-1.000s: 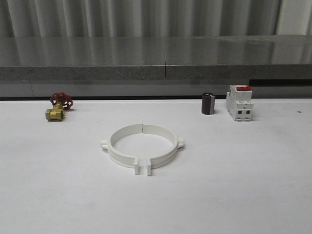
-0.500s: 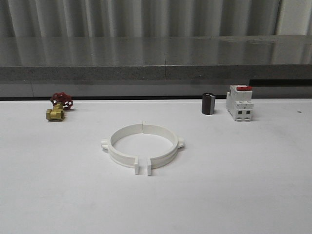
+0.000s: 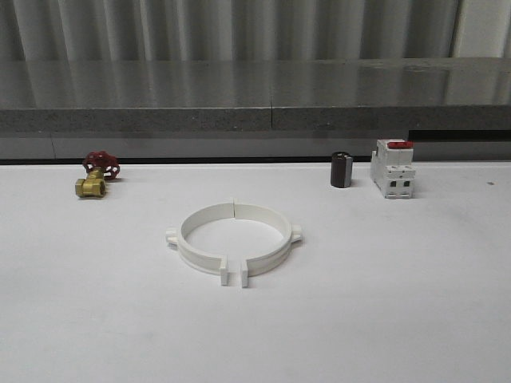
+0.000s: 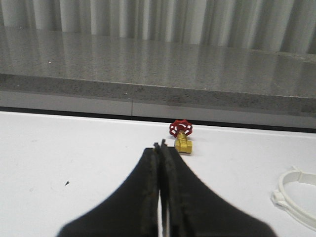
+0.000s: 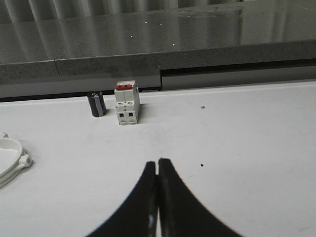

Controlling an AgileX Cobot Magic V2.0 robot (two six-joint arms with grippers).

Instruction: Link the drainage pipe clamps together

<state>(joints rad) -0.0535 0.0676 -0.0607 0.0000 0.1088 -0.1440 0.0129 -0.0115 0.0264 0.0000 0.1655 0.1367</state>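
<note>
The two white drainage pipe clamps [image 3: 232,240] lie on the white table [image 3: 383,303] as a ring, their far end tabs touching and a small gap between the near tabs. A side lug sticks out on each half. Part of the ring appears in the left wrist view [image 4: 296,195] and a sliver in the right wrist view [image 5: 12,160]. My left gripper [image 4: 159,146] is shut with nothing in it, hovering over bare table well away from the ring. My right gripper [image 5: 157,161] is also shut and empty, over bare table apart from the clamps.
A brass valve with a red handwheel [image 3: 96,175] sits at the back left. A small dark cylinder [image 3: 341,169] and a white breaker with a red top [image 3: 392,168] stand at the back right. A grey stone ledge [image 3: 255,104] runs behind the table.
</note>
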